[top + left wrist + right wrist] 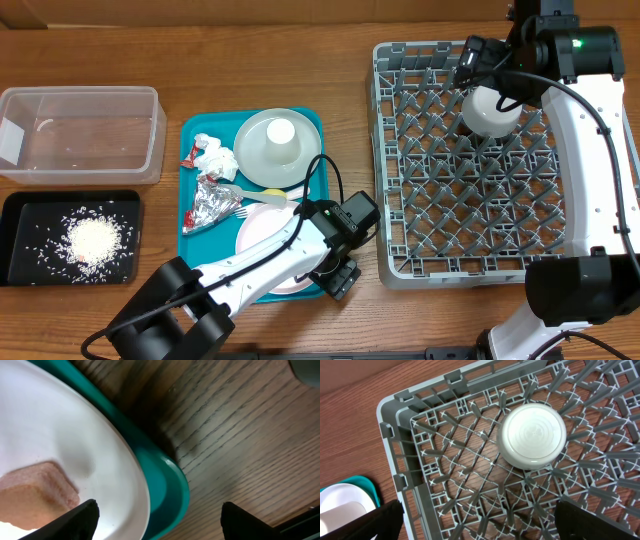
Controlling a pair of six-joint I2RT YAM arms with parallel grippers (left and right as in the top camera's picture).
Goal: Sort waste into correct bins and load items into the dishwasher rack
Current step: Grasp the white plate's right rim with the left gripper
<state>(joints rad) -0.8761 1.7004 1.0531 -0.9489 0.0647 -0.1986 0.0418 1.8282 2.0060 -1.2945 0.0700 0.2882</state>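
The grey dishwasher rack [384, 150] holds an upturned white bowl [492, 110], also seen in the right wrist view [532, 435]. My right gripper [480, 520] is open and empty above the rack's lattice [387, 415], near the bowl. My left gripper [160, 521] is open and straddles the rim of the pinkish white plate [75, 435] at the teal tray's front right corner [340, 278]. An orange food cube [35, 495] lies on that plate. The grey-green plate [255, 160] carries an upturned cup [280, 132]. The knife is not in view.
On the teal tray [188, 128] lie napkins [215, 156], foil [212, 203], a red-and-white wrapper [188, 156], a fork [255, 197] and a yellow spoon [272, 192]. The clear tub [80, 92] stands far left. The black tray [25, 210] holds rice [95, 240].
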